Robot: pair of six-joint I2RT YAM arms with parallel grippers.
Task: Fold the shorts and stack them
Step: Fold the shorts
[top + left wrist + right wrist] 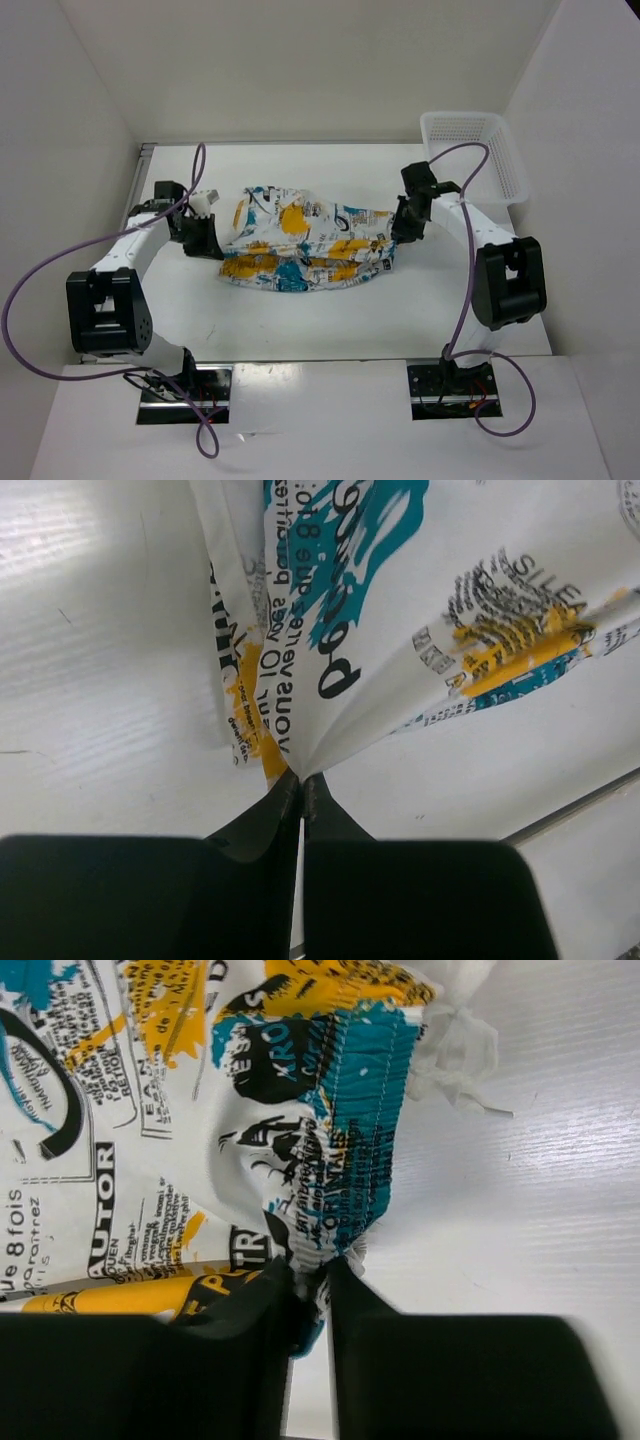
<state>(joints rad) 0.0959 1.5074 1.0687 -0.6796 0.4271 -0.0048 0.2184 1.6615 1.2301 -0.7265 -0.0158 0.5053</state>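
Note:
The printed shorts (305, 242) lie stretched across the middle of the white table, white fabric with teal, yellow-orange and black print. My left gripper (203, 238) is shut on their left edge; in the left wrist view its jaws (301, 777) pinch a fold of fabric (420, 610) that fans out upward. My right gripper (408, 226) is shut on their right end; in the right wrist view its jaws (315, 1272) clamp the gathered teal waistband (350, 1140). The shorts hang a little slack between the two grippers.
A white mesh basket (478, 152) stands at the back right corner of the table. White walls close in the table on the left, back and right. Purple cables loop off both arms.

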